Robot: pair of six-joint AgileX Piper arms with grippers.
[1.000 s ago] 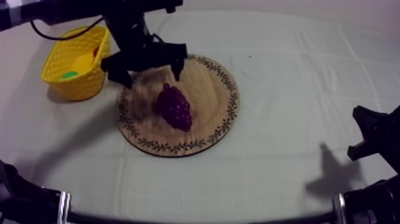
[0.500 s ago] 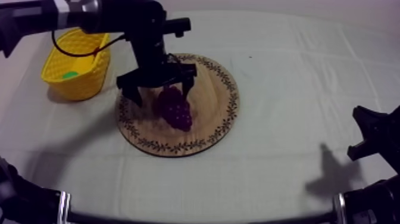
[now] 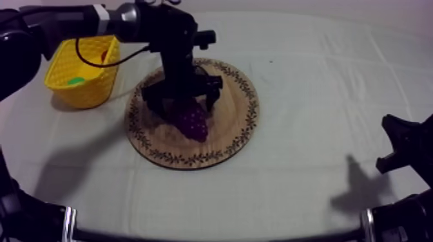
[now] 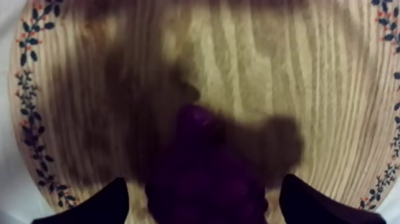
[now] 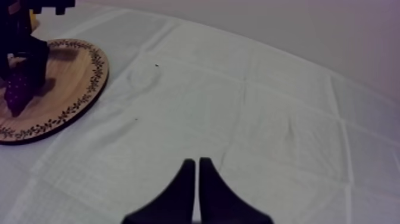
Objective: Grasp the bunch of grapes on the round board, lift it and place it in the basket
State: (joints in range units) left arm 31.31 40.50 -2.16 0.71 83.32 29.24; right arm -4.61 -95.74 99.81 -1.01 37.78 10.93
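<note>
Directly under left end effector (image 3: 182, 103): grapes (image 3: 192, 121).

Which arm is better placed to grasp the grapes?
Left. The left gripper hangs open over the bunch of grapes on the wooden board, a finger each side. The right gripper rests shut, far off over cloth.

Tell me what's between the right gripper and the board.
Bare cloth; nothing else lies between the right gripper and the board, seen in the right wrist view.
</note>
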